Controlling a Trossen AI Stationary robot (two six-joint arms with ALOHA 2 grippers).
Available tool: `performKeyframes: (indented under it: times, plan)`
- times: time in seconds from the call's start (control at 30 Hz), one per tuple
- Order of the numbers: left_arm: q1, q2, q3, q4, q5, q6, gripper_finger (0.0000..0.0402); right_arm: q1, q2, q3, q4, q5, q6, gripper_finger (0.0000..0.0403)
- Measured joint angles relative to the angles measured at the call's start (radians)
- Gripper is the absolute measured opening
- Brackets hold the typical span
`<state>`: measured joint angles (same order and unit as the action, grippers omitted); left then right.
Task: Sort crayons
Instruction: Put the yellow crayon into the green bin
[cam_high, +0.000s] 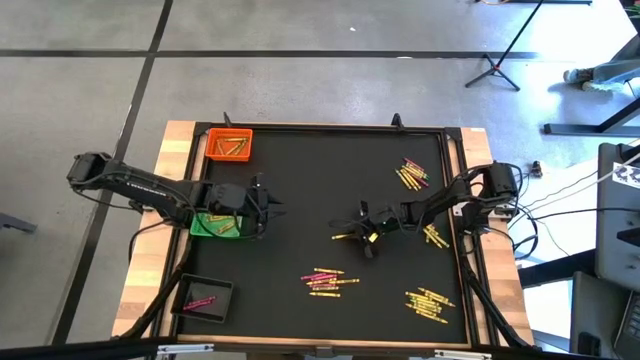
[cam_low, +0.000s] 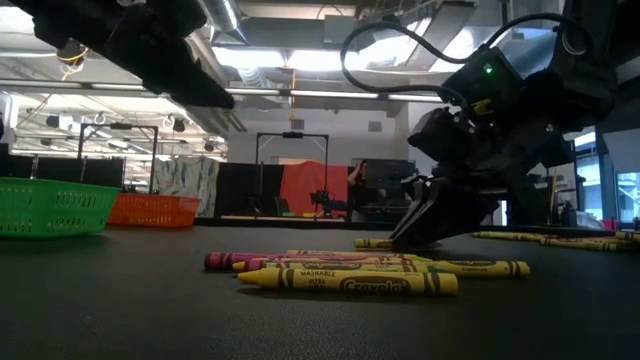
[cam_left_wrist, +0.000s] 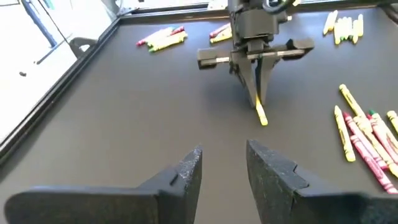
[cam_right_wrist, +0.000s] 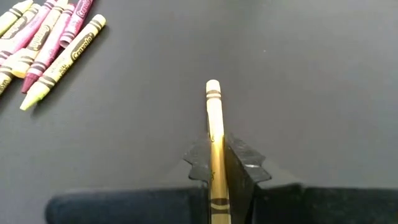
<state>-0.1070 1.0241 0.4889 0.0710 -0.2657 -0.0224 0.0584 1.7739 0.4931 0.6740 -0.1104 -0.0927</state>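
Bright overhead ceiling lights (cam_low: 330, 60), glare in low view; foreground mat soft.

A robotics lab in a big industrial hall — that is what I am looking at.

Exposed ducts and strip lights (cam_low: 300, 95) are running across the high ceiling, and grey concrete floor (cam_high: 300, 90) with dark seams is spreading around the wood-edged work table (cam_high: 175, 160) with its black mat. Cables (cam_high: 560, 200) are trailing off the table's right side, a stand's tripod feet (cam_high: 493, 70) are sitting on the floor behind — and dark partitions with an orange-red panel (cam_low: 310, 185) are closing off the far end of the room.
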Motion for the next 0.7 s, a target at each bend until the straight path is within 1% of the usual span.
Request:
performKeyframes:
  times: [0.1,0.2,0.33,0.4,0.47,0.53,0.63,0.7]
  plan:
    - [0.000,0.027,0.000,0.017,-0.001,0.011,0.0108,-0.001,-0.039,0.001,0.018,0.005,-0.038,0.0016]
    - [0.004,0.081,0.000,0.081,-0.003,0.055,0.0108,-0.001,-0.070,0.005,0.024,0.061,-0.068,0.0014]
    - [0.004,0.176,0.000,0.198,-0.003,0.133,0.0108,-0.001,-0.098,0.030,0.043,0.118,-0.111,0.0024]
    - [0.004,0.233,0.000,0.261,-0.003,0.167,0.0108,-0.001,-0.098,0.042,0.044,0.126,-0.136,0.0025]
    - [0.012,0.287,0.000,0.320,0.001,0.191,0.0108,-0.009,-0.098,0.050,0.092,0.123,-0.166,0.0023]
    - [0.033,0.340,0.000,0.393,0.043,0.201,0.0108,-0.018,-0.099,0.054,0.166,0.119,-0.176,0.0020]
    - [0.063,0.406,0.000,0.490,0.125,0.217,0.0108,-0.037,-0.099,0.054,0.224,0.119,-0.179,0.0019]
    - [0.079,0.439,0.000,0.564,0.156,0.220,0.0108,-0.050,-0.099,0.053,0.264,0.116,-0.183,0.0021]
